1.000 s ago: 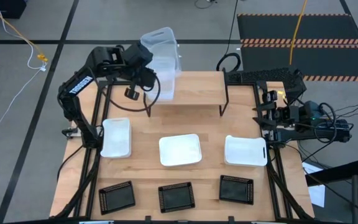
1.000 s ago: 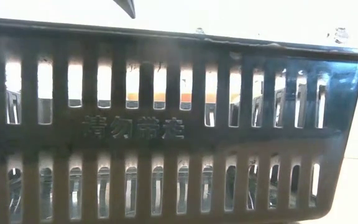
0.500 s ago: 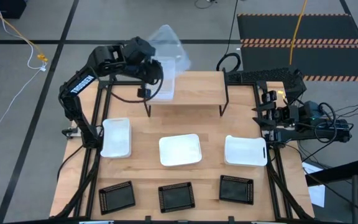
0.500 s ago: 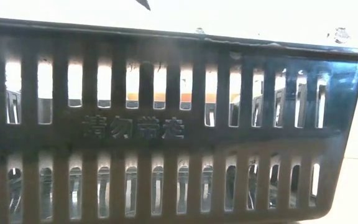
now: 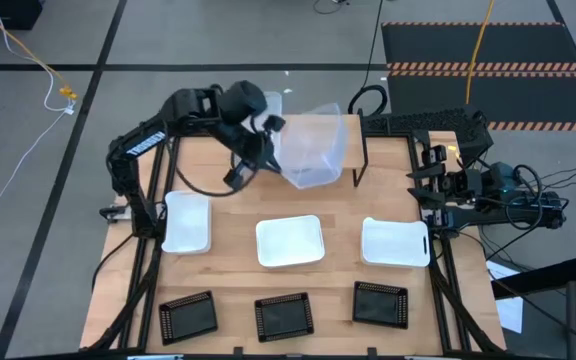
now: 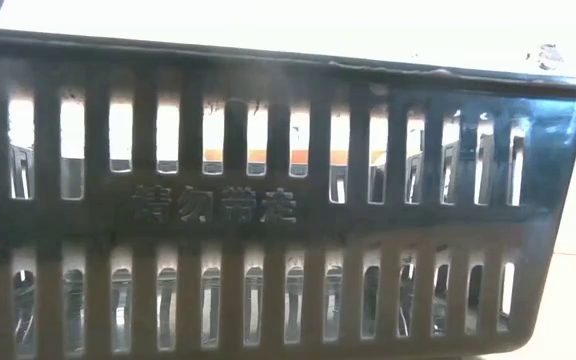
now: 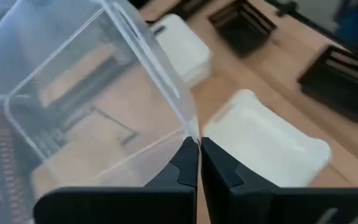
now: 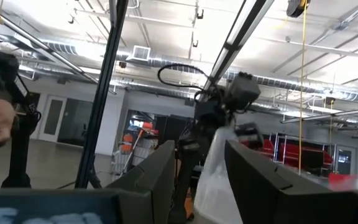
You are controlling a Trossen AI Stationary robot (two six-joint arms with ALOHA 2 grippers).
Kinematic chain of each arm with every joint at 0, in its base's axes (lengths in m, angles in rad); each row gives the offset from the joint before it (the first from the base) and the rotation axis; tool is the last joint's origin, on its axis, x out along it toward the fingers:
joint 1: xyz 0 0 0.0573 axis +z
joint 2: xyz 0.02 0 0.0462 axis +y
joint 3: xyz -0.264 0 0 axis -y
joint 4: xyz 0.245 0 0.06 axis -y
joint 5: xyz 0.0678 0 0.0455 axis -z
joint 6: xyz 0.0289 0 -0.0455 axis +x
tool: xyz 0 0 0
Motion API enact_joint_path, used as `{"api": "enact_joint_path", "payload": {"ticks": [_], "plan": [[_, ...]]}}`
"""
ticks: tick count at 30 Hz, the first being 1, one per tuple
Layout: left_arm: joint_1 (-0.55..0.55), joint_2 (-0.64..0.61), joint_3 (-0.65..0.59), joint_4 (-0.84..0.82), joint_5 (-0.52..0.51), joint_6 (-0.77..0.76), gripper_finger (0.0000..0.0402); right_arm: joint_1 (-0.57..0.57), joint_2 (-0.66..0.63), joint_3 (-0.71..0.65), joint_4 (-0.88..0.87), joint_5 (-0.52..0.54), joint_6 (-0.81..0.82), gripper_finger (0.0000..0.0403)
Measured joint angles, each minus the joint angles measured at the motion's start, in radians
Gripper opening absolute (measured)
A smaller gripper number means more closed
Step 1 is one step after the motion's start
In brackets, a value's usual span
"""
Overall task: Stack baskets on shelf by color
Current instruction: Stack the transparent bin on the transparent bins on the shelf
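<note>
Left hand (image 7: 197, 149) pinched tight on rim of clear basket (image 5: 313, 150), holding it tilted in air above shelf (image 5: 353, 150) at desk (image 5: 238, 270) far edge. Three white baskets (image 5: 289, 241) in row mid-desk; three black baskets (image 5: 283, 315) along near edge. Right hand (image 8: 197, 168) at desk's right side, fingers spread, holding nothing.
</note>
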Motion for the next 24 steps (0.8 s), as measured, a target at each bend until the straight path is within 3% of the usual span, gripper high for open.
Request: {"api": "enact_joint_path", "payload": {"ticks": [4, 10, 14, 24], "plan": [[-0.018, 0.053, 0.000, -0.079, -0.025, 0.030, 0.0003, 0.000, 0.000, 0.000, 0.005, -0.001, 0.004, 0.0134], [-0.046, 0.091, -0.002, -0.106, -0.290, 0.151, 0.0005, 0.000, 0.000, 0.000, -0.002, 0.000, 0.006, 0.0134], [-0.010, 0.069, -0.001, -0.124, -0.407, 0.182, 0.0003, 0.000, 0.000, 0.000, -0.013, 0.000, 0.012, 0.0134], [0.135, -0.022, -0.001, -0.213, -0.509, 0.157, 0.0005, 0.000, 0.000, 0.000, -0.032, 0.000, 0.006, 0.0134]]}}
